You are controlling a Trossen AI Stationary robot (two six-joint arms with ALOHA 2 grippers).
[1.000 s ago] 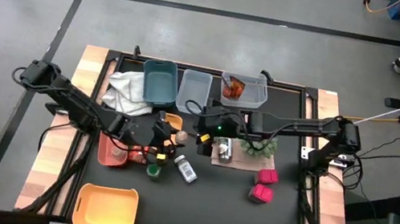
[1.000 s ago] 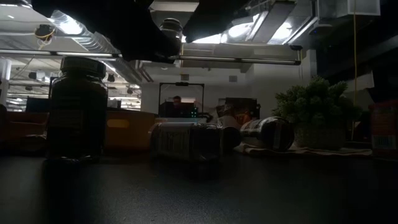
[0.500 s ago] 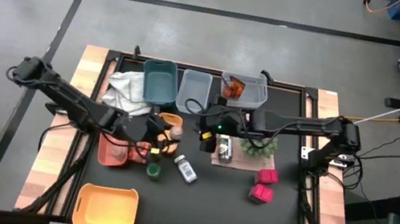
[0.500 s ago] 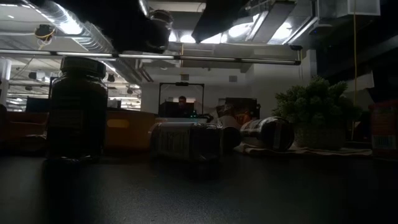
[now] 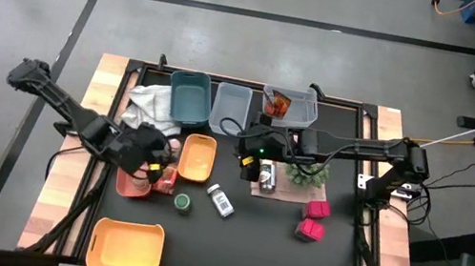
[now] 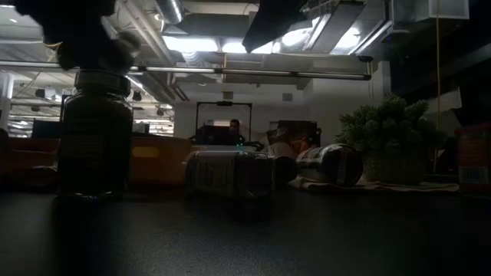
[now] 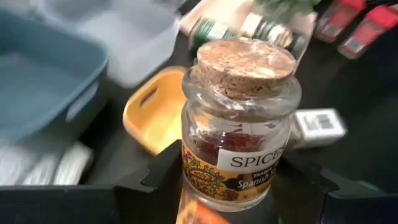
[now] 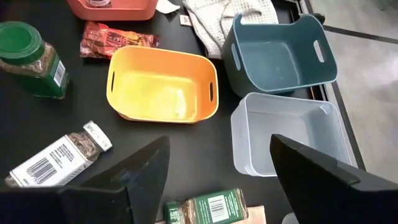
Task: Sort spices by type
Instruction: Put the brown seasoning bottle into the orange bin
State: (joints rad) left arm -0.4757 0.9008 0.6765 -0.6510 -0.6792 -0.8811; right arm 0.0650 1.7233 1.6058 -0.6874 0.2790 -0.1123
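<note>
My left gripper (image 5: 161,152) is shut on a small glass spice jar (image 7: 239,124) with a cork stopper, above the table's left part between the salmon tray (image 5: 130,183) and the small orange bin (image 5: 197,158). My right gripper (image 8: 217,180) hangs open and empty above the table's middle. A green-lidded jar (image 5: 181,203) stands upright on its base. A white labelled bottle (image 5: 221,201) lies on its side. A red-orange packet (image 8: 115,38) lies flat beside the orange bin. Two magenta boxes (image 5: 313,218) sit at the right. My left gripper pinches the jar's lower body at the label (image 7: 233,180) between its two fingers (image 7: 163,177), one on either side. The cork end (image 7: 245,59) stands out beyond the fingertips. The jar is lifted clear of the table.
A teal bin (image 5: 188,98), a grey bin (image 5: 230,108) and a clear bin holding packets (image 5: 288,108) line the far edge. A white towel (image 5: 152,109), a large orange bin (image 5: 127,245), a spiky plant (image 5: 308,172) and a jar lying on a cloth (image 5: 267,179) are also here.
My left gripper has carried the cork-stoppered jar from over the small orange bin toward the table's left, keeping its height and rolling at the wrist. The orange bin's inside now shows. My right gripper has stayed in place, open.
</note>
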